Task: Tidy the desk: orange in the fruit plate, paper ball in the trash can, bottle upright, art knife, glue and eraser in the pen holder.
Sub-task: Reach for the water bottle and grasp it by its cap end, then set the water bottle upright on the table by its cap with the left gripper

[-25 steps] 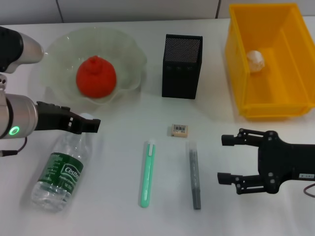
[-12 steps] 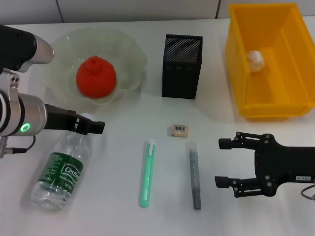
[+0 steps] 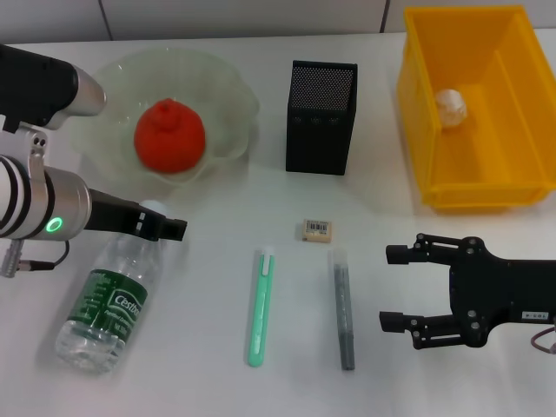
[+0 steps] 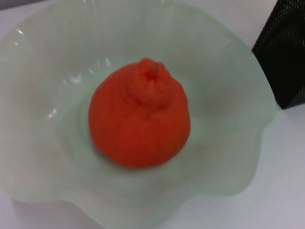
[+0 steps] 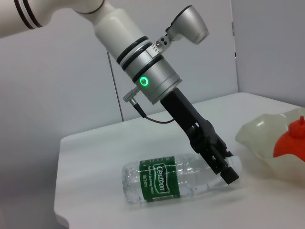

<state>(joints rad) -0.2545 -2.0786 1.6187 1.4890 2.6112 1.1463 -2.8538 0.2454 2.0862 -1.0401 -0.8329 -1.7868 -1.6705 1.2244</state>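
The orange [image 3: 169,135] [image 4: 140,119] rests in the pale green fruit plate [image 3: 234,95] [image 4: 228,157]. A clear bottle [image 3: 111,300] [image 5: 176,179] with a green label lies on its side at the front left. My left gripper [image 3: 167,228] [image 5: 228,168] is at its cap end. In the middle lie the beige eraser [image 3: 316,229], a green art knife [image 3: 260,306] and a grey glue stick [image 3: 341,308]. My right gripper [image 3: 393,287] stands open just right of the glue, holding nothing. The paper ball [image 3: 452,106] sits in the yellow trash can [image 3: 417,130].
The black mesh pen holder [image 3: 321,117] [image 4: 286,52] stands at the back centre, between plate and trash can. The white table's edge shows behind the bottle in the right wrist view.
My left arm has shifted a little right and forward, to the bottle's cap end. The right gripper sank slightly, then held still.
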